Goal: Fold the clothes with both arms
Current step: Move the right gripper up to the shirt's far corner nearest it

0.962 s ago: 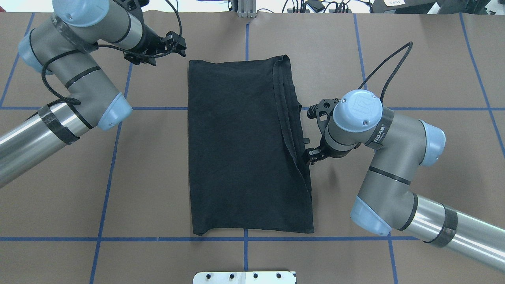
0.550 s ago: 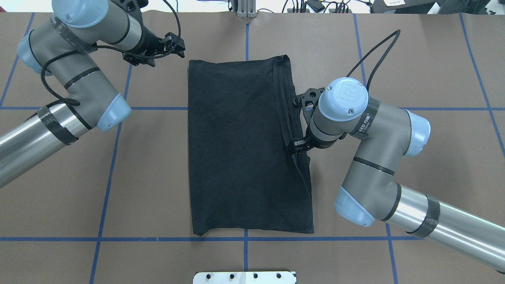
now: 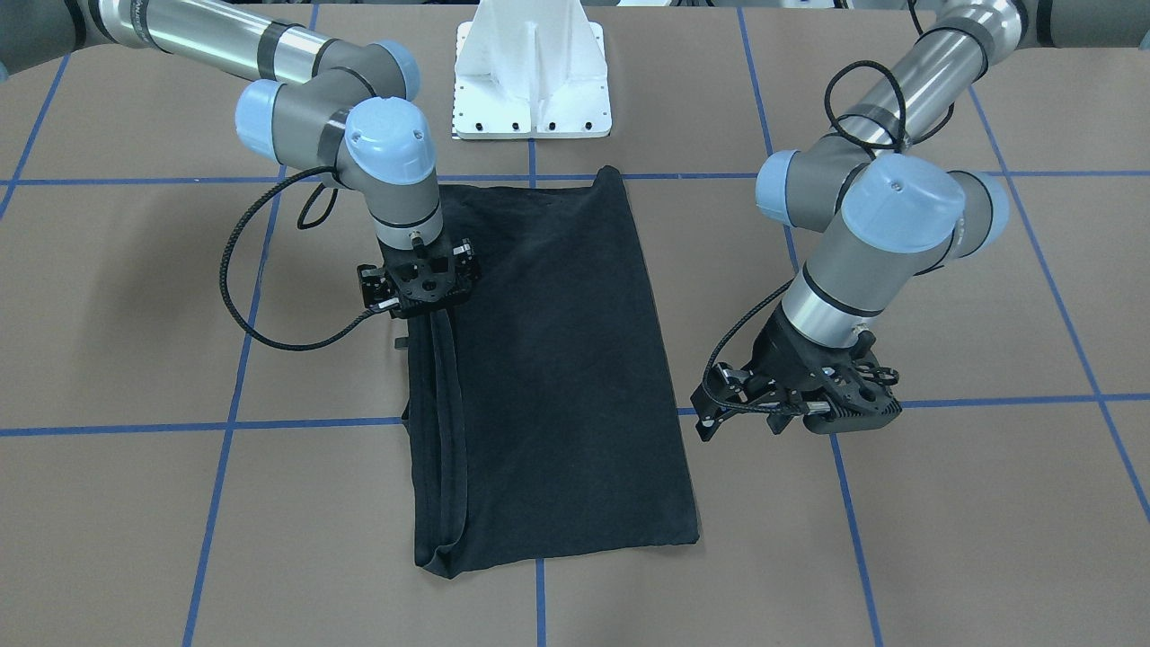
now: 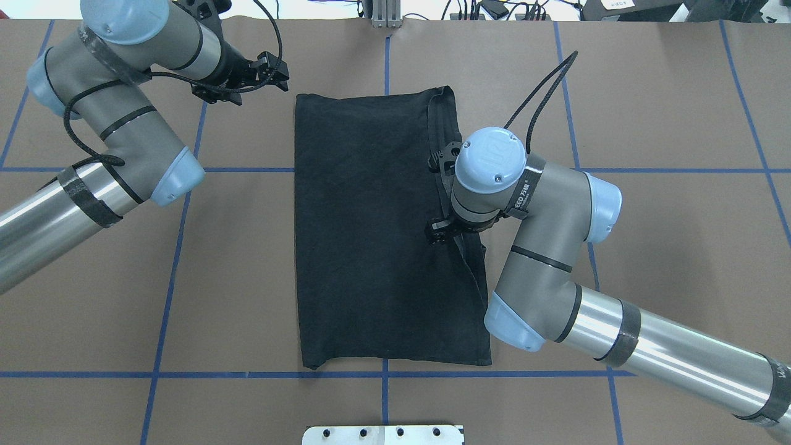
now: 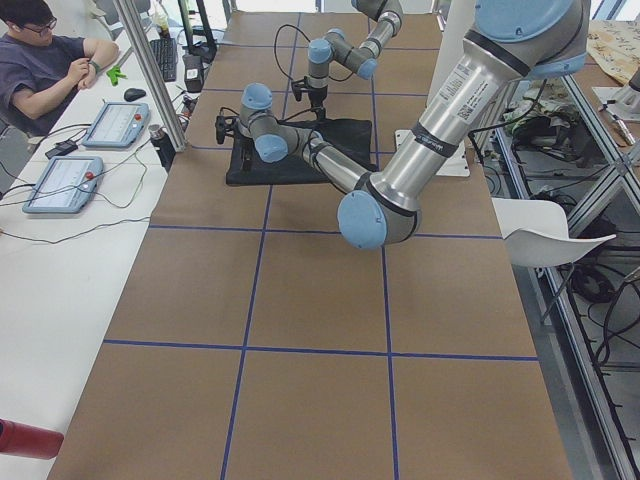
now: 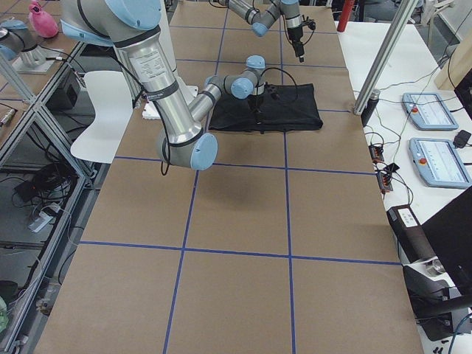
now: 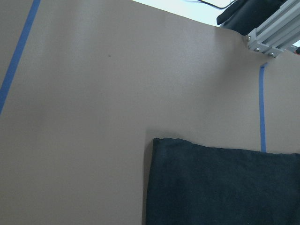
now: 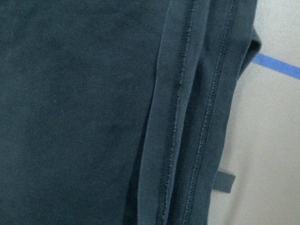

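One folded black shirt (image 4: 371, 247) lies flat. Right gripper (image 3: 431, 304) hangs over its hemmed edge, jaws apart; left gripper (image 4: 277, 68) hangs near a corner, jaws apart.

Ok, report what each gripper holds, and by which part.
Left gripper: nothing, it is clear of the black cotton T-shirt. Right gripper sits over the shirt's stitched folded edge; it holds nothing.

T-shirt (image 4: 371, 235) flat on the mid-table (image 4: 649, 123).
The mount plate (image 4: 383, 434) lies on the robot's side of it; the right gripper (image 3: 420, 292) stands over its right-hand hemmed edge, and the left gripper (image 4: 275, 69) hangs beside its far left corner, not touching it.
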Robot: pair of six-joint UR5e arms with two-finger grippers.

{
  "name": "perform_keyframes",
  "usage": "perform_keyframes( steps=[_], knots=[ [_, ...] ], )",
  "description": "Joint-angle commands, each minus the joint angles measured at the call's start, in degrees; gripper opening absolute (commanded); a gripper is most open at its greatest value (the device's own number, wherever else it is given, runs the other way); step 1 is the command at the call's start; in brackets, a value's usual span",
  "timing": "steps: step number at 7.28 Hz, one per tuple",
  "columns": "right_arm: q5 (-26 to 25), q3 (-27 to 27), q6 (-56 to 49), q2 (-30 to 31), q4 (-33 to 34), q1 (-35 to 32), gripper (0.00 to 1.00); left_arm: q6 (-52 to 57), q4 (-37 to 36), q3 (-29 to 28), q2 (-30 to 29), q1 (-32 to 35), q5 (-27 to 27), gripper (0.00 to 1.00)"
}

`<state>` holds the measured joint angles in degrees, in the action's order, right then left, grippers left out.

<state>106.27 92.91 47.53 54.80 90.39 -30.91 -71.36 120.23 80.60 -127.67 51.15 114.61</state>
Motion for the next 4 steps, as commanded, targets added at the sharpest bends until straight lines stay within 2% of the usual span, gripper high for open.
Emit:
perform_keyframes(
  steps=[1,4],
  knots=[
    [-0.3,-0.6,-0.1,0.1,0.1,0.1,1.00,0.0,0.0,0.1,0.0,0.0,0.0,1.00],
    [0.3,-1.8,-0.9,0.7,0.2,-0.6,1.00,-0.4,-0.1,1.1,0.0,0.0,0.0,1.00]
  ],
)
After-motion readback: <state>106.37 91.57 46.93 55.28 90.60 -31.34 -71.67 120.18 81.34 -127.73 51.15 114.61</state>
